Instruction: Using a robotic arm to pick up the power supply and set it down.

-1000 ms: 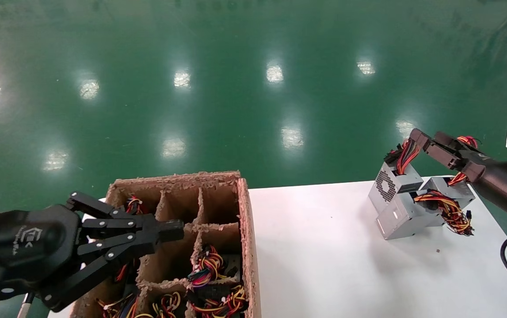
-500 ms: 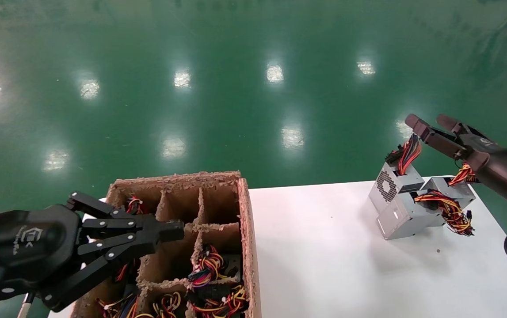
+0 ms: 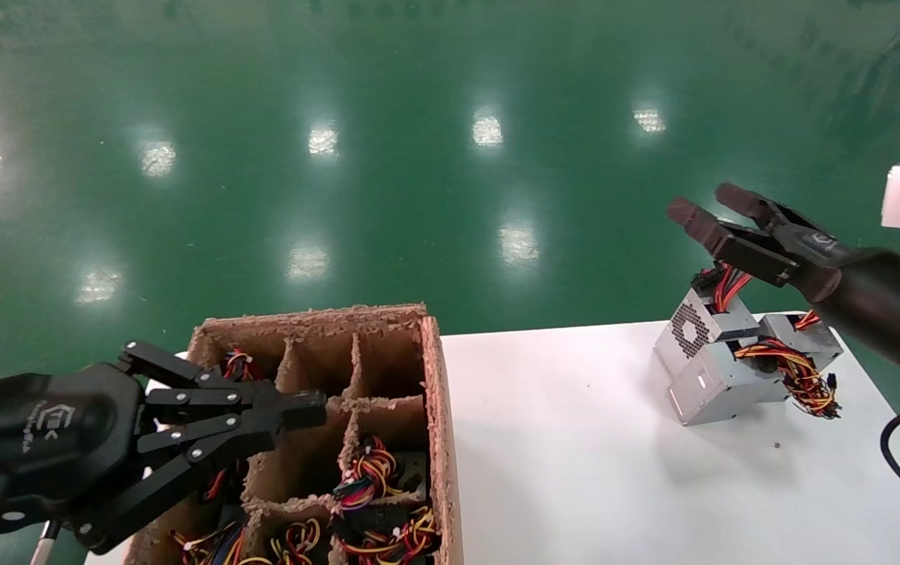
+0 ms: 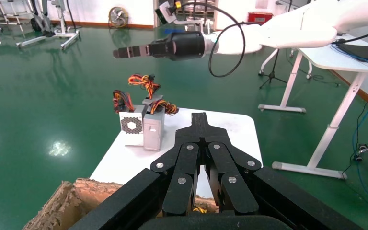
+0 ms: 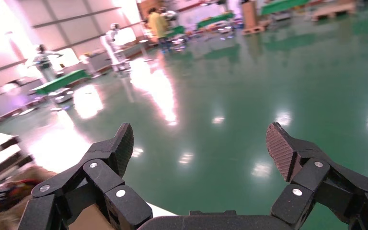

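Fingers spread wide and empty, the right gripper [image 3: 705, 205] is hovering above the power supply [image 3: 702, 329], which is leaning on another grey unit [image 3: 720, 386] on the table [image 3: 575, 447]; the left gripper [image 3: 304, 412], fingers closed, is hanging over the cardboard box [image 3: 434, 408].

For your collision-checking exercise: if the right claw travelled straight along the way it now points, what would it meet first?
Probably nothing nearby. The right claw, open, is raised above the power supply and aims over it, out across the green floor; its wrist view shows only floor ahead. Depth is uncertain.

My right claw [image 5: 199, 143] is spread wide with nothing between its ribbed pads [image 5: 280, 151], hanging over the power supply.
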Motion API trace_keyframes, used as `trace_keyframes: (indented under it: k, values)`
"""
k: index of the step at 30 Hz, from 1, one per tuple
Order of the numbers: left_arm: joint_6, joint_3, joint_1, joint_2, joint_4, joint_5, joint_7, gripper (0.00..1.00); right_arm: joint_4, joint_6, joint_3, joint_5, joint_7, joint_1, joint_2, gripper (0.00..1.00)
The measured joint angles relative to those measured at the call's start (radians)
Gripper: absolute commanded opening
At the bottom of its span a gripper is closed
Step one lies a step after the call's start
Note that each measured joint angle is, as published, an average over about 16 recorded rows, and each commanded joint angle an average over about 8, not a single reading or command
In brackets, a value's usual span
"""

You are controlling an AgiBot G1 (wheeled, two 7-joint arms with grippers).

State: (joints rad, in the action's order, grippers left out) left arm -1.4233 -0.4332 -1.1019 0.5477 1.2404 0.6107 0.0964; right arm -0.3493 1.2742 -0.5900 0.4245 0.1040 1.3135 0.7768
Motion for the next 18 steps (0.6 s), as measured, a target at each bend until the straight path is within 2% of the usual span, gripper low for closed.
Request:
trace_keyframes:
  k: [1, 2, 9, 10, 18]
  values:
    - [0.000, 0.000, 0.000, 0.000, 0.000, 0.000, 0.000, 0.00, -0.021, 0.005, 0.007, 0.007, -0.006, -0.005, -0.004, 1.00]
    - [0.000, 0.000, 0.000, 0.000, 0.000, 0.000, 0.000, 0.04, -0.041, 0.010, 0.014, 0.014, -0.013, -0.011, -0.007, 1.00]
    - [0.000, 0.000, 0.000, 0.000, 0.000, 0.000, 0.000, 0.92, -0.186, 0.044, 0.062, 0.061, -0.058, -0.048, -0.033, 1.00]
    - [0.000, 0.000, 0.000, 0.000, 0.000, 0.000, 0.000, 1.00, -0.206, 0.049, 0.069, 0.068, -0.064, -0.053, -0.037, 1.00]
    - [0.000, 0.000, 0.000, 0.000, 0.000, 0.000, 0.000, 1.00, -0.372, 0.088, 0.123, 0.122, -0.116, -0.095, -0.066, 1.00]
